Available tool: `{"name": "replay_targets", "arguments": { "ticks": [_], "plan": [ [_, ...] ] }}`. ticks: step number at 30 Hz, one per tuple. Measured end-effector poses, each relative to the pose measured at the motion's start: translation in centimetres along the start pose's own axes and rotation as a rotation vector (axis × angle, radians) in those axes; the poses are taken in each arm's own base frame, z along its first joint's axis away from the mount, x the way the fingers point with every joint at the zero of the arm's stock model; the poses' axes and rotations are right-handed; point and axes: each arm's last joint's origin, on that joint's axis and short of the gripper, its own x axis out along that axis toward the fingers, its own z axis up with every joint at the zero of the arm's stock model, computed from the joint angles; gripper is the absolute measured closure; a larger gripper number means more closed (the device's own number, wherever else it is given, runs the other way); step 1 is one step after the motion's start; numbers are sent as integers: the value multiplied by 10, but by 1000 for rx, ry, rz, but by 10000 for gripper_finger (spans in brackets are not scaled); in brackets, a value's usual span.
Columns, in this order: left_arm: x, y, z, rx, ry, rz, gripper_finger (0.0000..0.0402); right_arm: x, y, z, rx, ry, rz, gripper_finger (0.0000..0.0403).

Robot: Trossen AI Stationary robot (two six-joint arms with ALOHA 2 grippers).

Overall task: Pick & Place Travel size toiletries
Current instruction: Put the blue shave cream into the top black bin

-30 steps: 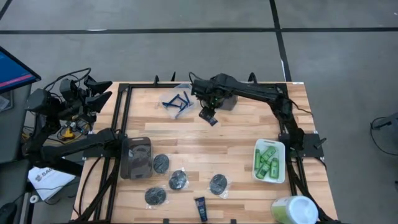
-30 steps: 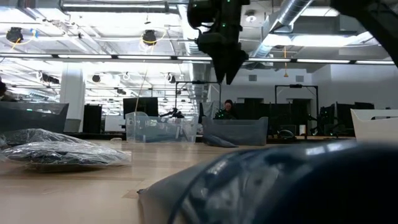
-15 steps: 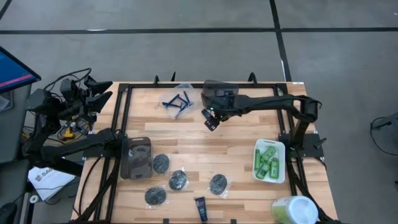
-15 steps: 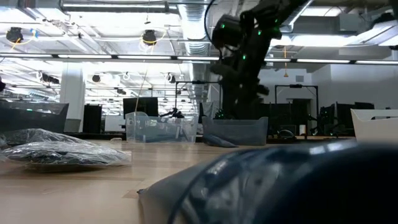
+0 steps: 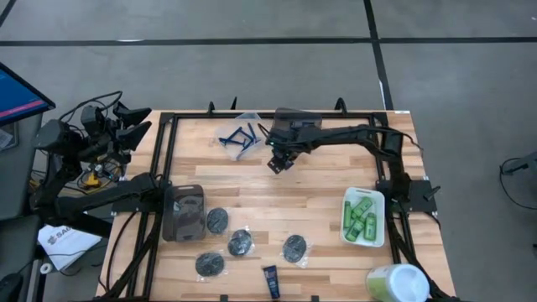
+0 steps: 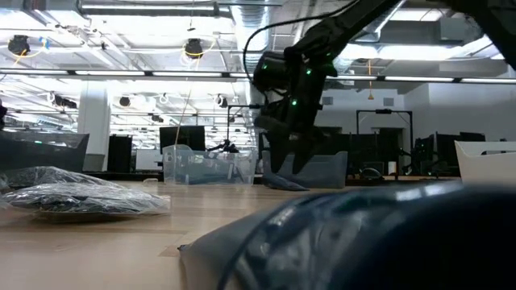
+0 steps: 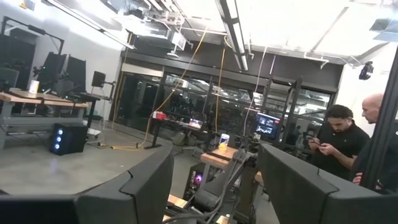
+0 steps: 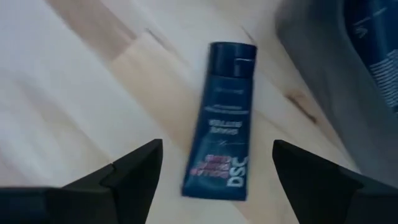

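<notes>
The right gripper (image 5: 278,161) is seen low over the far-middle of the table (image 5: 327,180), just beside the grey bin (image 5: 295,122), w/ its fingers (image 8: 134,167) spread wide and nothing between them. A dark navy tube (image 8: 219,121) lies flat on the wood directly ahead of the open jaws in the right wrist view, a grey bin wall close alongside it; it is not yet touched. The tube is judged light, soft and slightly squashy, w/ a smooth printed skin that may slip, so a moderate squeeze is prob. enough. A hold across its narrow width, approx. mid-length, is judged best; since it lies flat, the fingertips would have to be brought right down to the boards either side of it. Other toiletries are spread about: blue razors (image 5: 237,137) near the far edge, wrapped dark discs (image 5: 240,243) and a second navy tube (image 5: 270,280) near the front, green mini bottles (image 5: 362,219) already in the white tray (image 5: 345,198). The left gripper (image 7: 214,186) is parked off the table's left side, jaws apart, empty.
</notes>
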Motion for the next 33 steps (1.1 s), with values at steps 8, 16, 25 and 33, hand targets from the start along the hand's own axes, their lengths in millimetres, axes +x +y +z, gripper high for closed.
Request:
{"name": "replay_targets", "arguments": {
  "ticks": [8,16,25,33],
  "plan": [
    [0,0,0,0,0,0,170,28,3,12,-25,114,-41,110],
    [0,0,0,0,0,-1,170,31,10,13,-59,160,-39,137],
    [0,0,0,2,0,-1,170,26,10,12,-62,186,-5,292],
    [0,0,0,3,0,-1,170,14,17,12,-93,151,32,364]
  ]
}}
